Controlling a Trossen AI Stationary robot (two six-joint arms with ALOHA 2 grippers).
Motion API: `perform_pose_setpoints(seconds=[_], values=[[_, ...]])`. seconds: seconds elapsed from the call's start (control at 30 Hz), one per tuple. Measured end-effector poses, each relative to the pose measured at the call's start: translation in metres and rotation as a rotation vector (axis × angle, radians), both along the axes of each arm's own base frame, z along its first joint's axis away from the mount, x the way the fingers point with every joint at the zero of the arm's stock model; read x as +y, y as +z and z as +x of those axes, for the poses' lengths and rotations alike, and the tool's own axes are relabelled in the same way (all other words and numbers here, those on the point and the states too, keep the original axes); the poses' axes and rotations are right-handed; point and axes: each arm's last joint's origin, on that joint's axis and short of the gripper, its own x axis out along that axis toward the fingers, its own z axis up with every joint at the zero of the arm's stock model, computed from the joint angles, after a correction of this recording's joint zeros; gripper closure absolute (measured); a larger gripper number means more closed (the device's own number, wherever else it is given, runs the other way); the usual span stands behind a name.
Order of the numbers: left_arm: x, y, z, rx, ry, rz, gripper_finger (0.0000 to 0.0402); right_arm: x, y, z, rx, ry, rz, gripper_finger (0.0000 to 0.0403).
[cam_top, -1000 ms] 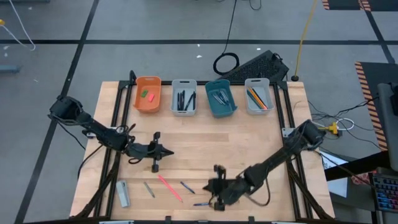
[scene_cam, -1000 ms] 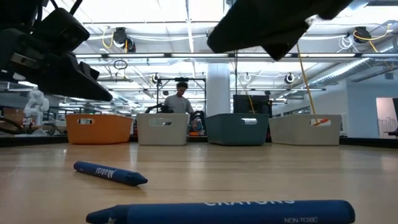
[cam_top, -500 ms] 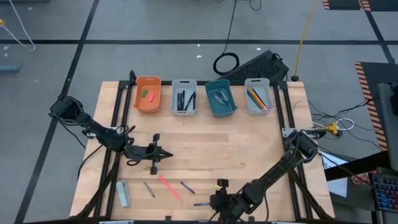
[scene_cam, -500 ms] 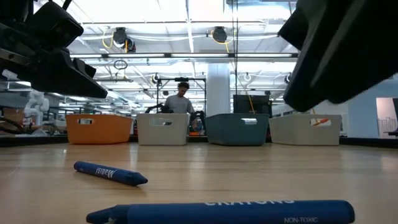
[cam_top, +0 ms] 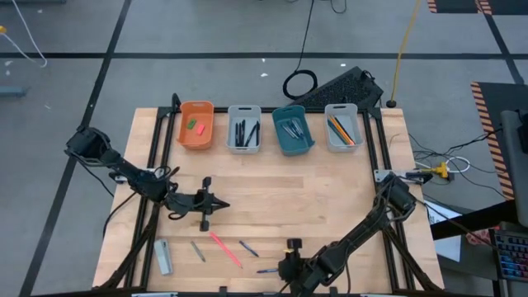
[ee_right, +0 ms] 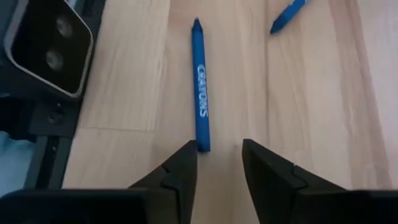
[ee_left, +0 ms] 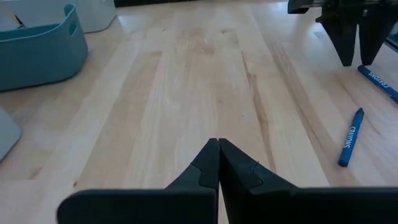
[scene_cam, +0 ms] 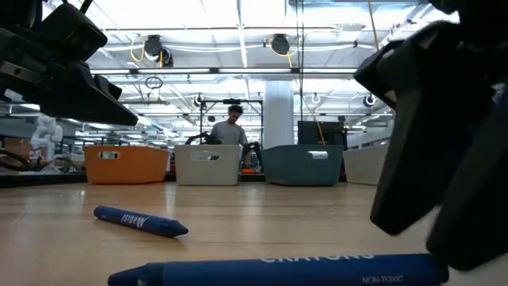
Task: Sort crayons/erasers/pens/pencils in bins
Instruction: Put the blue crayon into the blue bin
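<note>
A blue crayon (ee_right: 200, 109) lies flat on the table near its near edge (cam_top: 266, 270). My right gripper (ee_right: 217, 160) is open and low over the table, its fingertips just short of the crayon's nearer end (ee_right: 204, 147). A second blue crayon (cam_top: 247, 247), a pink-red pencil (cam_top: 224, 249) and a grey crayon (cam_top: 198, 251) lie to the left of it. My left gripper (cam_top: 223, 202) hovers shut at mid-left. The bins stand along the far edge: orange (cam_top: 196, 136) with a green eraser (cam_top: 191, 124) and a pink-red eraser (cam_top: 200, 129), grey-white (cam_top: 244, 140), teal (cam_top: 293, 144), grey-white (cam_top: 342, 142).
A grey flat object (cam_top: 162, 256) lies at the near left corner. The low camera's housing (ee_right: 46, 46) sits at the near edge, close beside my right gripper. Bare wood spans the table's middle (cam_top: 313, 190). A person stands in the room beyond the bins (scene_cam: 230, 127).
My right gripper has moved toward the table's near edge and come down beside the blue crayon. Neither the crayons nor my left gripper have moved.
</note>
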Motion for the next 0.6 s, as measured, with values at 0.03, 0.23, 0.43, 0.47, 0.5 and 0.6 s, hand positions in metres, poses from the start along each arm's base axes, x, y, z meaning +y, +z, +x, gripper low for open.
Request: perform_pose_setpoints(seconds=[0.03, 0.23, 0.43, 0.47, 0.5, 0.6], values=[[0.0, 0.0, 0.0, 0.0, 0.001, -0.002, 0.0399, 0.0, 0.001, 0.0, -0.004, 0.003, 0.0, 0.0284], [0.0, 0.0, 0.0, -0.001, 0.012, -0.01, 0.0395, 0.0, 0.002, 0.002, -0.005, 0.035, 0.016, 0.03], [0.0, 0.0, 0.0, -0.002, 0.013, -0.011, 0.0394, -0.005, -0.004, 0.007, -0.017, 0.068, 0.07, 0.0305], [0.0, 0.0, 0.0, -0.001, 0.013, -0.011, 0.0394, -0.007, -0.006, 0.007, -0.011, 0.07, 0.081, 0.0305], [0.0, 0.0, 0.0, -0.002, 0.013, -0.011, 0.0394, -0.009, -0.008, 0.007, -0.013, 0.067, 0.09, 0.0305], [0.0, 0.0, 0.0, -0.001, 0.013, -0.011, 0.0399, -0.013, -0.013, 0.006, -0.017, 0.056, 0.099, 0.031]])
